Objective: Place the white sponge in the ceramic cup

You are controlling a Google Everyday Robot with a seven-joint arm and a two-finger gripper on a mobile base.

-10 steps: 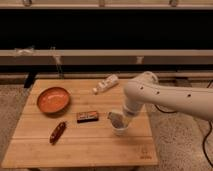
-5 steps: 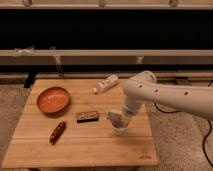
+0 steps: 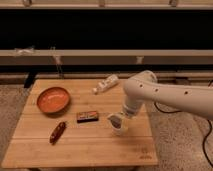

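The ceramic cup [image 3: 119, 130] is a small pale round cup standing on the wooden table [image 3: 95, 145], right of centre. My gripper [image 3: 116, 120] hangs at the end of the white arm [image 3: 165, 95], directly over the cup and above its rim. The white sponge does not show as a separate thing; it is hidden behind the gripper or inside the cup, and I cannot tell which.
An orange bowl [image 3: 52, 99] sits at the table's left. A dark brown bar [image 3: 87, 116] lies just left of the cup. A reddish oblong object [image 3: 57, 131] lies at front left. A white capped bottle [image 3: 106, 83] lies at the back.
The gripper has opened wider; it stays over the cup. The other objects have not moved.
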